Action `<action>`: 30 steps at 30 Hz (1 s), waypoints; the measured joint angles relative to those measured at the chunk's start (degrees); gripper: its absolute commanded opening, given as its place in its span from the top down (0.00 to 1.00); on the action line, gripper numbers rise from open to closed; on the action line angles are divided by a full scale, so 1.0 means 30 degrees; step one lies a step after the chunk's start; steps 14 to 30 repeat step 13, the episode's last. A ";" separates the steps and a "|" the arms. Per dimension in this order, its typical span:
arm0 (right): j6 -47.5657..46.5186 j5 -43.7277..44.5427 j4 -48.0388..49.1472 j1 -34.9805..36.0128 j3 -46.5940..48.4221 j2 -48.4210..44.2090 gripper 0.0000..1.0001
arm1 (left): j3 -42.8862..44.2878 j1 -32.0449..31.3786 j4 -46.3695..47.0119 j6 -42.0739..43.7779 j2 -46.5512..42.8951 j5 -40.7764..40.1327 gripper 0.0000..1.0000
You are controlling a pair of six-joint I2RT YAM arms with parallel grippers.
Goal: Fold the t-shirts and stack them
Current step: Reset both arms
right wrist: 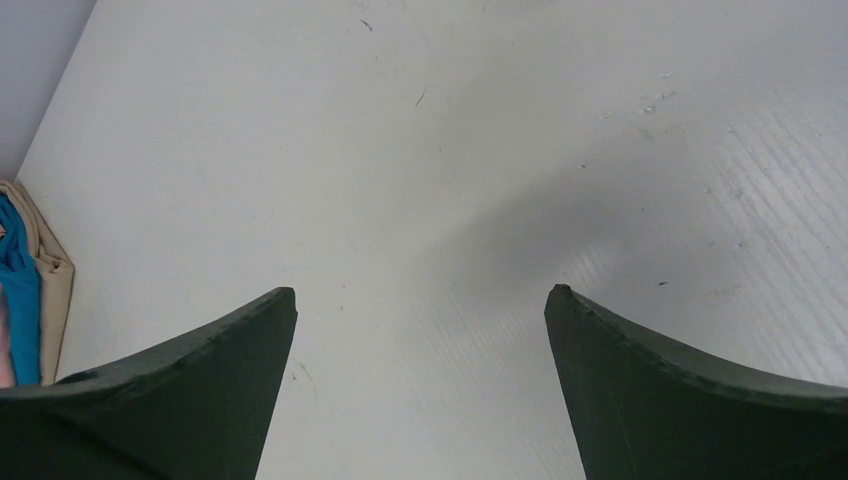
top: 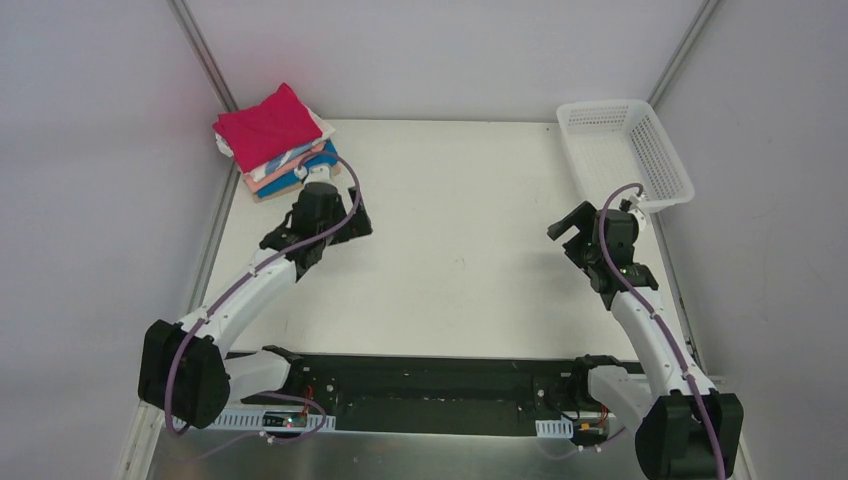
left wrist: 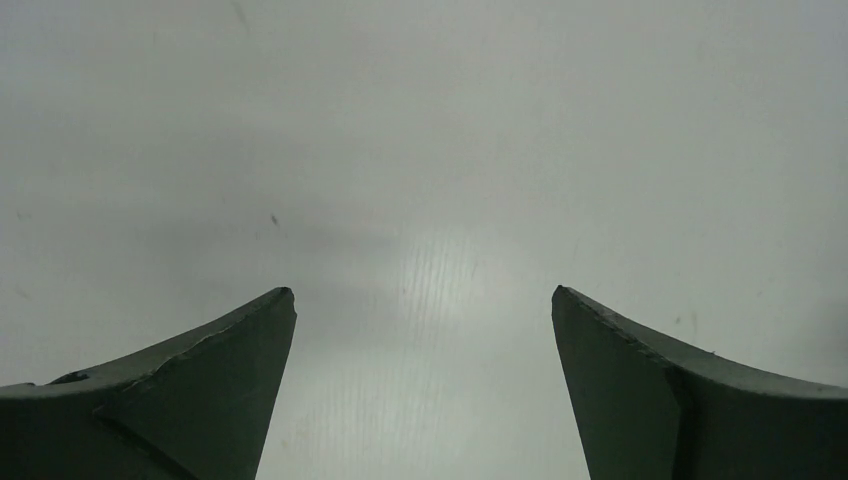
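Note:
The folded t-shirts sit in one stack at the table's far left corner. The crimson-pink one (top: pixel 268 125) is on top, with the white streaked, salmon, blue (top: pixel 290 178) and tan ones under it. The stack's blue (right wrist: pixel 18 290) and tan (right wrist: pixel 52 290) edges show at the left of the right wrist view. My left gripper (top: pixel 320 238) is open and empty, just in front of the stack, over bare table (left wrist: pixel 423 292). My right gripper (top: pixel 582 245) is open and empty over the table's right side (right wrist: pixel 420 290).
A white plastic mesh basket (top: pixel 662 150) stands empty at the far right corner, just behind the right gripper. Grey walls with metal posts close in the table at the back and sides. The arm bases and a black rail run along the near edge.

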 measured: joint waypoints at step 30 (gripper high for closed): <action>0.1035 0.1020 0.0313 0.0000 -0.1173 -0.0809 0.01 | -0.5952 -0.0590 0.2361 -0.2251 -0.4648 0.0612 0.01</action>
